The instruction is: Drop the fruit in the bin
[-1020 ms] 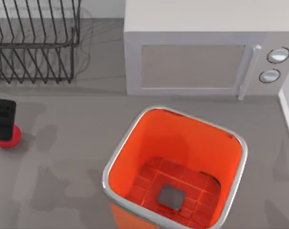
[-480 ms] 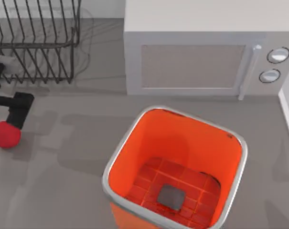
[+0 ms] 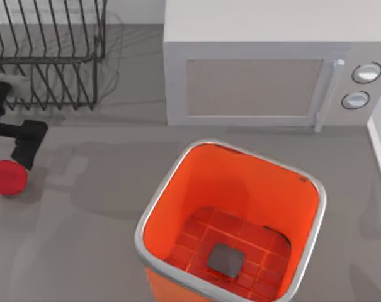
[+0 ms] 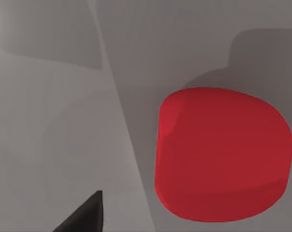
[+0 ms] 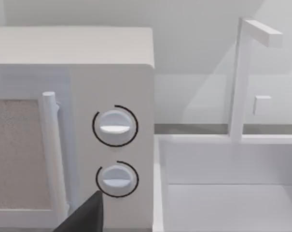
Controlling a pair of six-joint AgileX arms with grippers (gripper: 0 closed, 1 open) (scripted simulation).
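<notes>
Fruit (image 3: 7, 177) on the grey table (image 3: 83, 220) at the far left edge of the top view, small, round and red, well apart from the orange bin (image 3: 177, 189) standing toward the lower middle, its silver-grey rim around a tiled floor with a dark grey square at the centre. Left gripper (image 3: 25, 146) just above the fruit at that same left edge, dark and angled down toward it, seemingly touching its upper edge; whether spread or pressed together, cannot tell. Black wire rack (image 3: 48, 53) at upper left, grey microwave (image 3: 259, 75) behind the bin. From the left wrist: fruit (image 4: 223, 154) large and close on the table, a dark fingertip (image 4: 85, 217) apart from it, nothing pinched. From the right wrist: microwave (image 5: 78, 72) front with two round dials and a handle, a white sink (image 5: 228, 198) beside it, one dark fingertip (image 5: 85, 217) at the edge.
</notes>
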